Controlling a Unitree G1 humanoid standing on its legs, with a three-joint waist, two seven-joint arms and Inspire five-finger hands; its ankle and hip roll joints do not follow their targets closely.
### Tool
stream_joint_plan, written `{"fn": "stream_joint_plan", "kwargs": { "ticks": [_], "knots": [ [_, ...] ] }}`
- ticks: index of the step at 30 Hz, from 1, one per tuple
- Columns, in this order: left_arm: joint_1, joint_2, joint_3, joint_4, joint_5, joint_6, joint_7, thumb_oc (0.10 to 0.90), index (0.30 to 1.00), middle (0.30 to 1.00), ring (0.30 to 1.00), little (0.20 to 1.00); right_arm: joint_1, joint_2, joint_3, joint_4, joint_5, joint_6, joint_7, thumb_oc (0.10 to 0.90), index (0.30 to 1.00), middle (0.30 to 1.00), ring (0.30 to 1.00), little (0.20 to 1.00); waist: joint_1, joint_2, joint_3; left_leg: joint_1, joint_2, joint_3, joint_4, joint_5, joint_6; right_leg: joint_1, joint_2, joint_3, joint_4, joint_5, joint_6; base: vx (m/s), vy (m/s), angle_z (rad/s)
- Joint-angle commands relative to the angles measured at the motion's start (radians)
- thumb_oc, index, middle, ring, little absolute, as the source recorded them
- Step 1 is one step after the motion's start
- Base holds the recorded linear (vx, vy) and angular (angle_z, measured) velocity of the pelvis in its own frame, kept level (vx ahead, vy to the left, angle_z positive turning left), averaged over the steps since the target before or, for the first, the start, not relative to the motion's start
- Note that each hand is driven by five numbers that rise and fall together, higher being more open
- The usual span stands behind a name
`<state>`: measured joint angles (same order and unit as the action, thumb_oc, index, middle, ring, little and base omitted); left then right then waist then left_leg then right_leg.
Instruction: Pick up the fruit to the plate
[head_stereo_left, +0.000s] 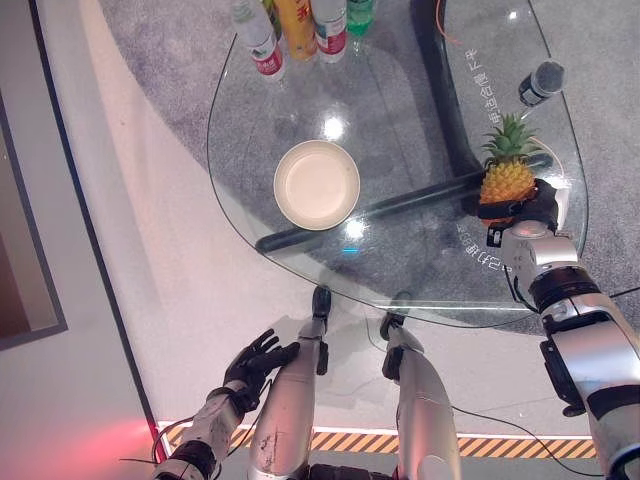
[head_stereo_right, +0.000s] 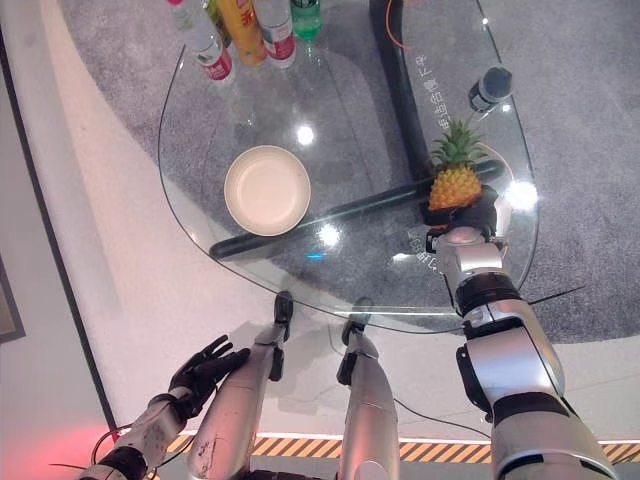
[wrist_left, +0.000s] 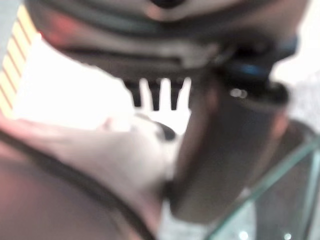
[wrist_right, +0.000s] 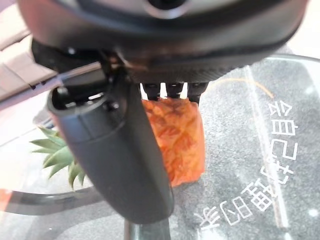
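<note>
A pineapple (head_stereo_left: 507, 172) with a green crown lies on its side near the right edge of the round glass table (head_stereo_left: 400, 110). My right hand (head_stereo_left: 532, 210) is at its near side, dark fingers open round the lower part of the fruit (wrist_right: 180, 132), the thumb (wrist_right: 120, 155) in front of it. An empty cream plate (head_stereo_left: 317, 185) sits left of the table's middle, well apart from the pineapple. My left hand (head_stereo_left: 255, 362) hangs low at the lower left, off the table, with its fingers spread and nothing in it.
Several bottles (head_stereo_left: 295, 30) stand at the table's far edge. A dark cylindrical object (head_stereo_left: 541, 82) lies at the far right. A black bar (head_stereo_left: 400, 203) runs under the glass between plate and pineapple. Grey carpet and pale floor surround the table.
</note>
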<state>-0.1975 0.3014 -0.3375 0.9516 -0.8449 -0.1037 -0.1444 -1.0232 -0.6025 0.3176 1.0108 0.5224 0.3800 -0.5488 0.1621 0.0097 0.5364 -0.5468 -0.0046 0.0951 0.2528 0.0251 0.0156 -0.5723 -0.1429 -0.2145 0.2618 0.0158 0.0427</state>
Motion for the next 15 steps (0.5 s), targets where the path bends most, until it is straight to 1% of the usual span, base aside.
{"fn": "stream_joint_plan", "kwargs": {
  "ticks": [1, 5, 15],
  "knots": [
    [0.073, 0.013, -0.039, 0.006, 0.001, -0.001, -0.007, 0.8, 0.9, 0.9, 0.9, 0.9, -0.04, -0.024, 0.062, -0.031, 0.065, -0.005, 0.085, 0.1, 0.3, 0.3, 0.3, 0.2, 0.035, 0.028, -0.016, -0.036, -0.069, 0.0, 0.07, -0.086, 0.004, -0.033, 0.027, -0.047, 0.1, -0.022, 0.016, 0.0, 0.0, 0.0],
    [0.074, 0.012, -0.045, 0.001, -0.004, -0.005, -0.005, 0.8, 0.9, 0.9, 0.9, 0.9, -0.039, -0.017, 0.06, -0.03, 0.059, -0.007, 0.093, 0.1, 0.3, 0.3, 0.3, 0.2, 0.036, 0.03, -0.016, -0.045, -0.069, -0.002, 0.073, -0.086, 0.005, -0.043, 0.025, -0.049, 0.106, -0.021, 0.016, 0.0, 0.002, 0.02],
    [0.076, 0.013, -0.04, -0.014, -0.011, -0.05, -0.002, 0.8, 0.9, 0.9, 0.9, 0.9, -0.027, -0.021, 0.051, -0.039, 0.054, -0.02, 0.088, 0.1, 0.3, 0.3, 0.3, 0.2, 0.035, 0.034, -0.016, -0.037, -0.072, -0.002, 0.063, -0.083, 0.007, -0.041, 0.028, -0.046, 0.102, -0.021, 0.019, 0.0, 0.003, 0.01]
  ]
}}
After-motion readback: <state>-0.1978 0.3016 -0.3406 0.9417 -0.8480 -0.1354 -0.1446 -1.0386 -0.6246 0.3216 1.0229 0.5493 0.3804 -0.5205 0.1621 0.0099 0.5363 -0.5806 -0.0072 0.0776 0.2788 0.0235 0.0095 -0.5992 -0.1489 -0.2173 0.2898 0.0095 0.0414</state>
